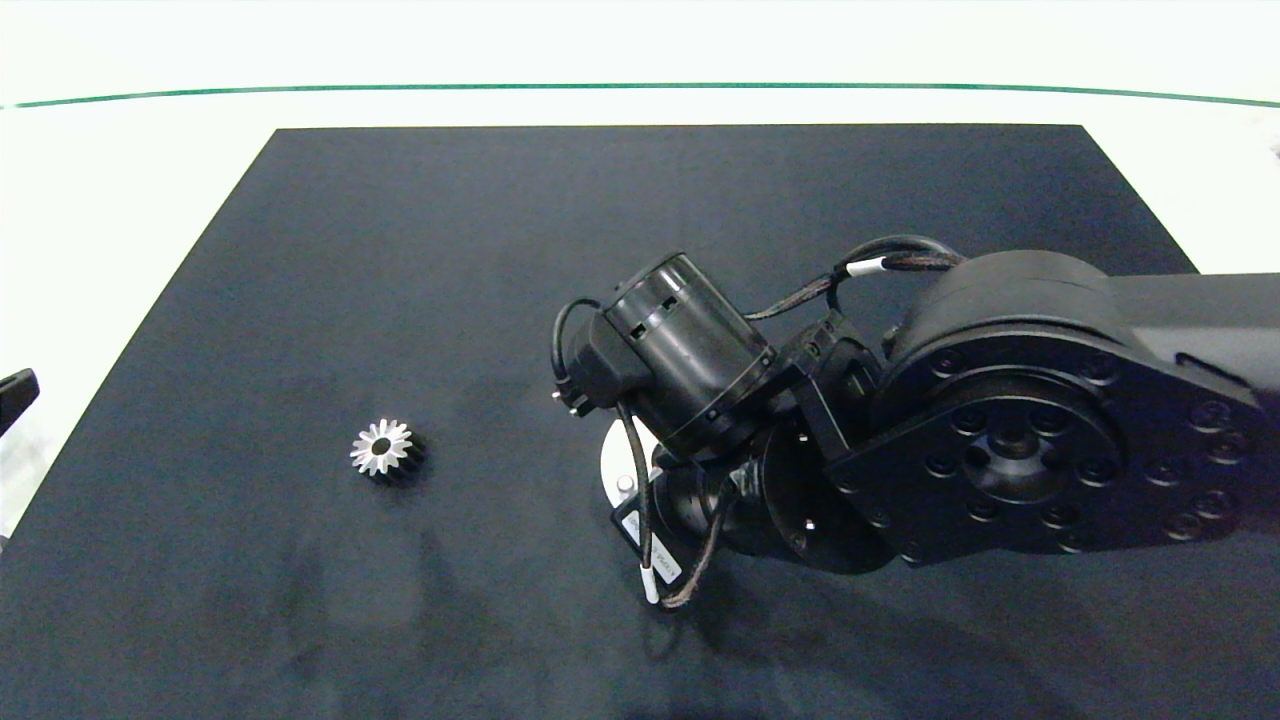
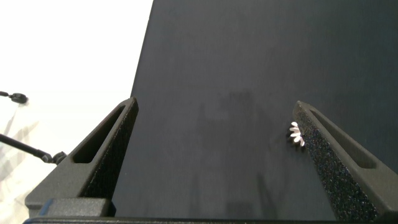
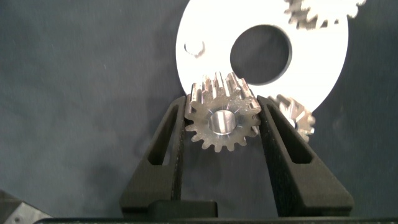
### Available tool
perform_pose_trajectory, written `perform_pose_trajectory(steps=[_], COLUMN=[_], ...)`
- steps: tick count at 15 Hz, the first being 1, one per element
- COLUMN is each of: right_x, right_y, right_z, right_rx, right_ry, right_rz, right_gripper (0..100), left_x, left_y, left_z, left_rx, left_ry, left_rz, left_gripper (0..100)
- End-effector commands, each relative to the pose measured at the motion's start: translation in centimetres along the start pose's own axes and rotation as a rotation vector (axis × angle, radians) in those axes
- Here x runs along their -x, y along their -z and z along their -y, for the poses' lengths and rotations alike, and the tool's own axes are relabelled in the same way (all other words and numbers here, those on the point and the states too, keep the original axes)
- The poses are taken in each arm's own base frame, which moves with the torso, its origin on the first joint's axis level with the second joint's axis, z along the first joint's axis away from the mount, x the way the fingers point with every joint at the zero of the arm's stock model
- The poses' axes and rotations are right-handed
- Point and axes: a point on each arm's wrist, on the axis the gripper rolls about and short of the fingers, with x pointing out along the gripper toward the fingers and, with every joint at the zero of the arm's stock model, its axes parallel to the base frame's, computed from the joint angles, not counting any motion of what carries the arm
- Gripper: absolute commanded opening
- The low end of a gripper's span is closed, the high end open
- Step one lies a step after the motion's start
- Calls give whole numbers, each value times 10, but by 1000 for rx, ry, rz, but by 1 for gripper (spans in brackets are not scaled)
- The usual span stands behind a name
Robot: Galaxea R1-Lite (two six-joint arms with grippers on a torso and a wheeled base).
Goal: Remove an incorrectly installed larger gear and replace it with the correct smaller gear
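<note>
The smaller gear [image 1: 385, 451], a silver starburst with dark sides, lies flat on the black mat left of the plate; its teeth [image 2: 295, 134] peek out beside one left finger. In the right wrist view my right gripper [image 3: 222, 106] is shut on the larger gear [image 3: 222, 121], held level with its round hole facing the camera, just over the rim of the white round plate [image 3: 205, 74]. From above, the right wrist hides that gripper. My left gripper [image 2: 214, 102] is open and holds nothing, parked at the mat's left edge [image 1: 15, 395].
The plate [image 1: 612, 458] has a large centre hole, a small peg [image 3: 196, 48], and two other short-toothed gears, one at its far rim [image 3: 317, 12], the second beside my right finger [image 3: 300, 117]. The right arm [image 1: 1000, 420] covers the mat's right side.
</note>
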Motion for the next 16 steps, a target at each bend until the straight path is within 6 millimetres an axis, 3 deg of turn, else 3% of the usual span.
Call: perform_pose_trajectory(steps=[1,9,16], right_x=[-13,-26,-30], right_y=[-4,-20,-19], right_z=[-7,-17,-16], right_rx=[6,-3,-7], right_ry=[3,-2,3], right_rz=[-11,15,0], right_gripper=[25,25,25], left_x=[0,1,3], left_y=[1,2,2], left_z=[0,0,1], left_rx=[0,0,-1], left_ry=[1,1,0], left_rz=[-1,-3,2], left_gripper=[100,100,100])
